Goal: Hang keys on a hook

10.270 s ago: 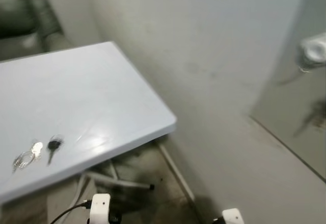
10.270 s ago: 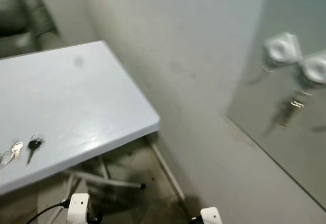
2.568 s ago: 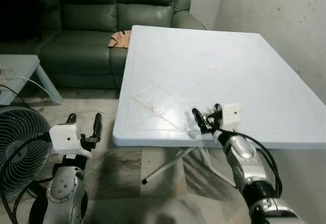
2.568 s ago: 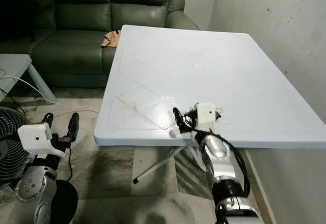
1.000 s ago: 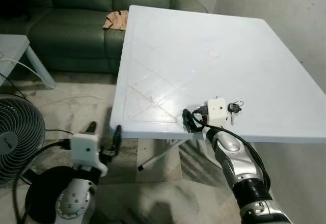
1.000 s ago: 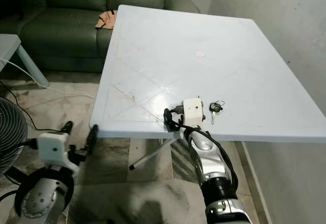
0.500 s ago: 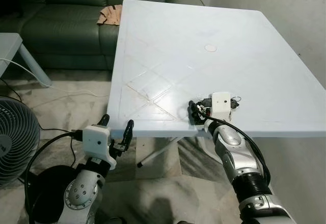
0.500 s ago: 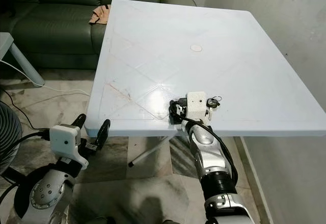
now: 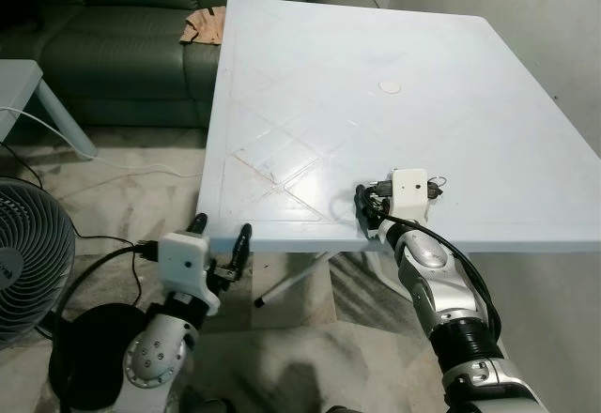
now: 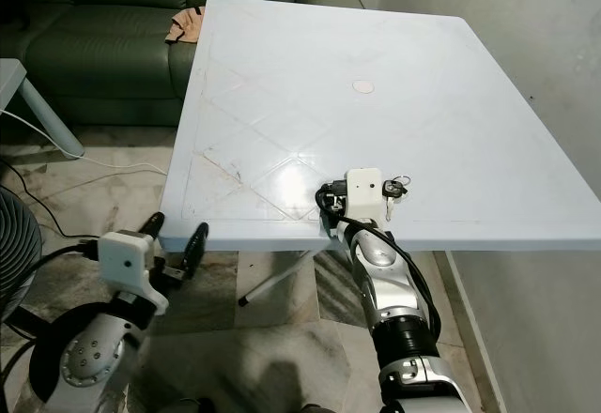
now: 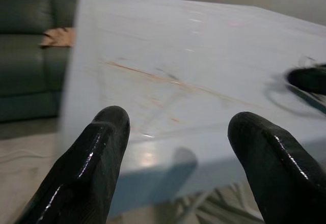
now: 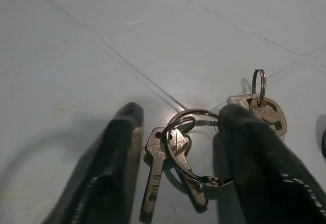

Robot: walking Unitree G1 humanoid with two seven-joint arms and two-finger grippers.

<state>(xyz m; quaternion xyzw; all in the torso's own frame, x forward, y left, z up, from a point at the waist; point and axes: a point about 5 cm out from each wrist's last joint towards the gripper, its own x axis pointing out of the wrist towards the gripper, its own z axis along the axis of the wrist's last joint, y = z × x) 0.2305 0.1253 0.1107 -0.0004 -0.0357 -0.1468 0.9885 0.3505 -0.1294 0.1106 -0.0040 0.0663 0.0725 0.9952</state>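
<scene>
Resting near the front edge of the pale blue plastic bench (image 9: 310, 84), the bunch of silver metal keys on a steel split ring (image 12: 193, 147) lies flat on the surface, with a smaller ring and another key at one side. Right hand (image 12: 178, 147) is down at the bench over the bunch, black fingers (image 12: 109, 178) spread apart with one on each side of the keys, not closed on them; whether the tips touch the metal cannot be told. In the head views the white camera block of that wrist (image 10: 364, 192) sits just beside the keys (image 10: 396, 188). Left hand (image 9: 221, 244) hangs low in front of the bench edge, fingers (image 11: 91, 163) wide apart and holding nothing. Dark green leather sofa (image 9: 113, 28) stands behind the bench, a tan cloth (image 9: 202, 26) on its seat. Grey floor fan (image 9: 28, 263) at the robot's left, white cable (image 9: 56, 141) on the tiled floor.
</scene>
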